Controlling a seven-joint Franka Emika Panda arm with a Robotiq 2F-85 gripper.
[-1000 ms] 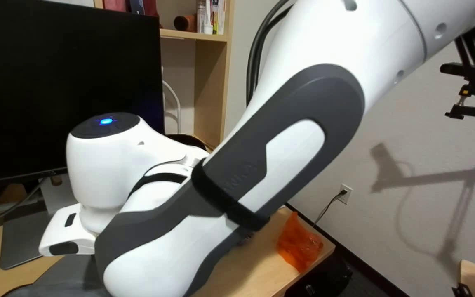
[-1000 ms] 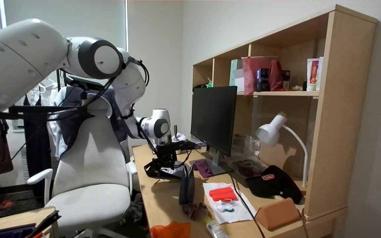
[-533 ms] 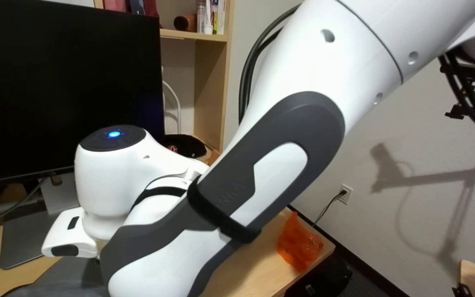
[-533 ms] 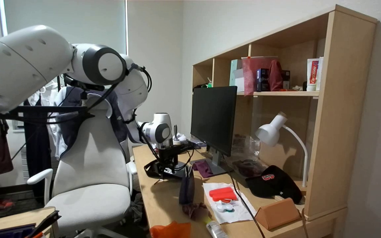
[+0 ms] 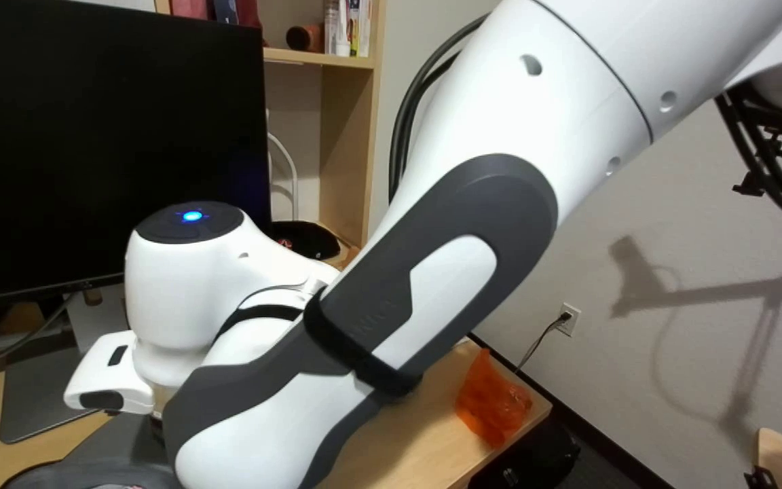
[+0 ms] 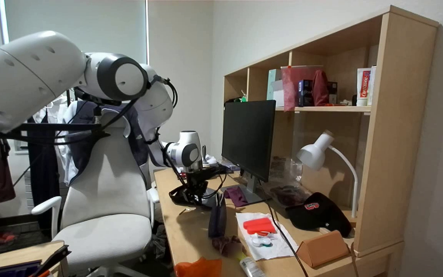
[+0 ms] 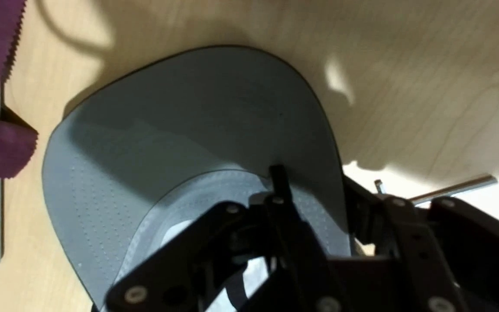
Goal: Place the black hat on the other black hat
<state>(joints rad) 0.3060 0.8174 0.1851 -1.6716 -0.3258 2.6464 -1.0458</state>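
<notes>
Hanging at far left in an exterior view, dark garments (image 6: 42,173) show behind a white robot arm (image 6: 29,80) that bends past a pale gray office chair (image 6: 98,184) toward a wooden desk (image 6: 194,242). At the desk's left side, the arm's black gripper (image 7: 312,178) straddles the edge of an upturned black baseball cap (image 7: 145,143), gray underbrim facing up, one finger over it and the other just outside; the fingers stand apart, and whether they pinch the cap cannot be told. Just right of that cap stands a dark pouch (image 6: 217,217), then a maroon cloth (image 6: 236,195) on the foot of a black monitor (image 6: 248,138), and a sheet of white paper (image 6: 267,251) bearing a red object (image 6: 259,225). Farther right, well apart from the upturned cap, a second black baseball cap (image 6: 327,213) with a red emblem lies with its brim pointing left, just behind a tan triangular case (image 6: 323,248) and beside a white desk lamp (image 6: 314,156)
</notes>
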